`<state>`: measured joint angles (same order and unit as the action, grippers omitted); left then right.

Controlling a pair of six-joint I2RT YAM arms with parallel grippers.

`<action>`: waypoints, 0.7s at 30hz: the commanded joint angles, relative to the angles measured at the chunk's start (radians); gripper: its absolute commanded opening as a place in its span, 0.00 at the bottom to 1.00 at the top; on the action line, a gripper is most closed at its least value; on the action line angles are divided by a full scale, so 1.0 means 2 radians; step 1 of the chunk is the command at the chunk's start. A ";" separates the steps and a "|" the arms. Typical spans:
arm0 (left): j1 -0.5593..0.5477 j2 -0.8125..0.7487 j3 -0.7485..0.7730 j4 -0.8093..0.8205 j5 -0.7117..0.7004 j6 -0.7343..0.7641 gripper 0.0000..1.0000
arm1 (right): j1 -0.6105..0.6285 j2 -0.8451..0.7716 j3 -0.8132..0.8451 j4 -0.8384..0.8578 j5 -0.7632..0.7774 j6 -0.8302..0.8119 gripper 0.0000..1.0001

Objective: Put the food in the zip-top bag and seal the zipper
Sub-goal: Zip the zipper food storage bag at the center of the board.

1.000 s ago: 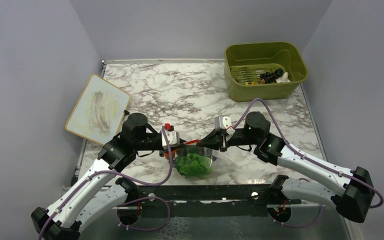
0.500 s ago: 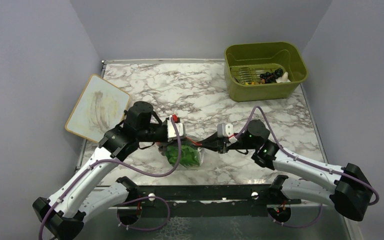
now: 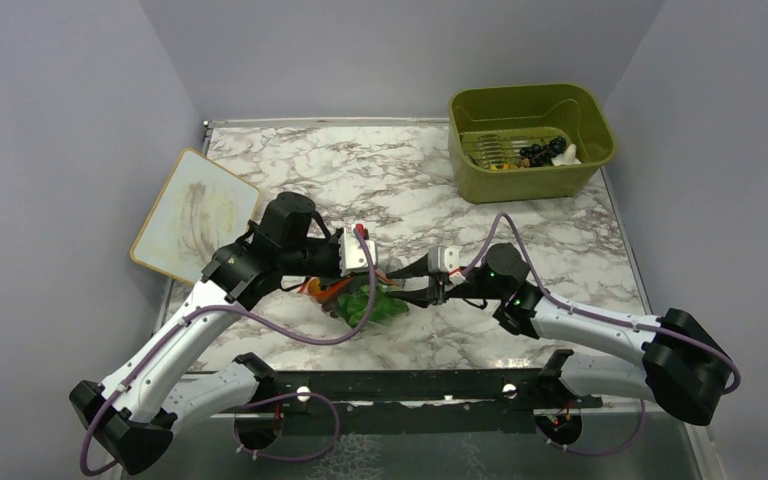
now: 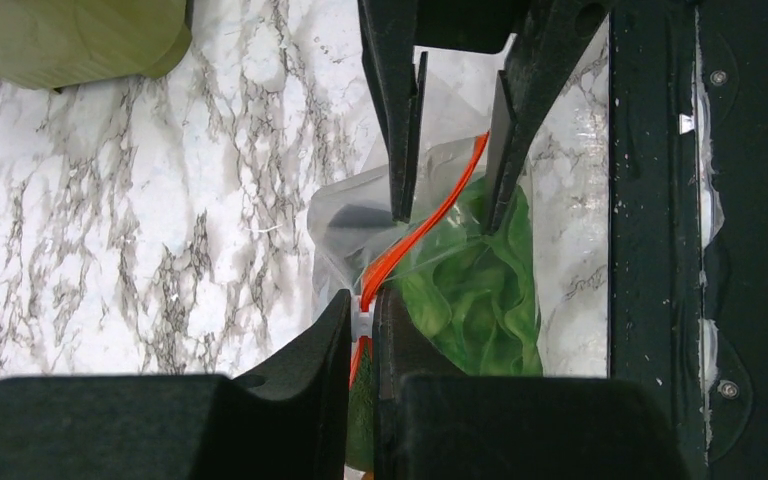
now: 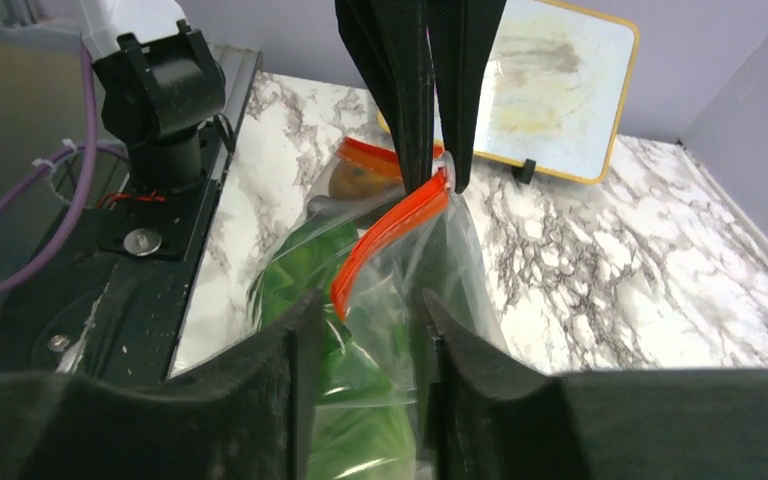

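The clear zip-top bag (image 3: 372,303) hangs above the marble from my left gripper, with green lettuce (image 4: 480,290) inside it. A brown-orange piece (image 5: 352,180) shows at the bag's far end. The orange-red zipper (image 4: 430,215) curves along the mouth. My left gripper (image 4: 364,318) is shut on the zipper at its white slider. In the right wrist view the same pinch shows on the zipper's (image 5: 385,235) far end. My right gripper (image 5: 365,310) is open, its fingers standing on either side of the bag's (image 5: 460,260) near end, with the end of the orange strip between them.
An olive-green bin (image 3: 530,140) stands at the back right with dark grapes (image 3: 540,152) and other small toy foods in it. A framed whiteboard (image 3: 195,215) leans at the left. The dark front rail (image 4: 700,250) runs close beside the bag.
My right gripper has opened and let go of the zipper. My right gripper has moved a little lower, and the bag still hangs above the table.
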<state>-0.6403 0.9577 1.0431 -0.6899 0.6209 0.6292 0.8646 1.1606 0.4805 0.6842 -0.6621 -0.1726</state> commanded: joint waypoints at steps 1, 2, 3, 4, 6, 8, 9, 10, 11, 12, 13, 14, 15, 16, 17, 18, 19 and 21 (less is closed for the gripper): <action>-0.009 0.002 0.007 0.018 -0.001 0.011 0.00 | 0.001 -0.014 0.012 -0.032 0.011 -0.017 0.44; -0.011 0.004 0.008 0.019 -0.001 0.011 0.00 | 0.001 -0.015 0.017 -0.038 0.008 -0.018 0.46; -0.012 0.005 0.009 0.019 -0.001 0.011 0.00 | 0.001 -0.017 0.020 -0.043 0.008 -0.017 0.47; -0.013 0.006 0.009 0.019 -0.001 0.011 0.00 | 0.001 -0.019 0.023 -0.045 0.008 -0.017 0.47; -0.014 0.007 0.008 0.020 -0.001 0.011 0.00 | 0.001 -0.020 0.031 -0.051 0.007 -0.016 0.47; -0.015 0.006 0.006 0.021 -0.001 0.012 0.00 | 0.001 -0.018 0.039 -0.054 0.006 -0.013 0.47; -0.016 0.005 0.005 0.022 -0.001 0.012 0.00 | 0.001 -0.016 0.042 -0.054 0.007 -0.011 0.46; -0.016 0.004 0.003 0.023 -0.001 0.012 0.00 | 0.001 -0.015 0.045 -0.053 0.006 -0.008 0.45; -0.016 0.003 0.002 0.024 -0.001 0.012 0.00 | 0.001 -0.013 0.048 -0.051 0.006 -0.003 0.44; -0.017 0.001 0.002 0.024 -0.002 0.012 0.00 | 0.001 -0.011 0.051 -0.049 0.006 0.001 0.44; -0.017 0.001 0.001 0.024 -0.002 0.012 0.00 | 0.001 -0.009 0.055 -0.049 0.003 0.003 0.43; -0.017 0.000 0.000 0.025 -0.002 0.013 0.00 | 0.001 -0.007 0.059 -0.048 0.000 0.006 0.43; -0.017 -0.001 0.000 0.025 -0.002 0.013 0.00 | 0.001 -0.006 0.062 -0.046 -0.001 0.009 0.43; -0.017 -0.002 0.000 0.026 -0.002 0.014 0.00 | 0.002 -0.005 0.064 -0.045 -0.002 0.012 0.43; -0.017 -0.003 -0.001 0.026 -0.002 0.015 0.00 | 0.001 -0.005 0.067 -0.045 -0.002 0.014 0.42; -0.017 -0.004 -0.001 0.026 -0.002 0.015 0.00 | 0.001 -0.004 0.069 -0.045 -0.002 0.016 0.42; -0.017 -0.004 -0.001 0.026 -0.002 0.016 0.00 | 0.001 -0.004 0.071 -0.044 -0.001 0.017 0.41; -0.017 -0.004 -0.003 0.027 -0.002 0.017 0.00 | 0.001 -0.001 0.074 -0.046 0.000 0.019 0.30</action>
<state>-0.6701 0.9733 1.0416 -0.6815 0.6121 0.6426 0.8646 1.1461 0.5941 0.5896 -0.6624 -0.1589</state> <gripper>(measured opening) 0.104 0.394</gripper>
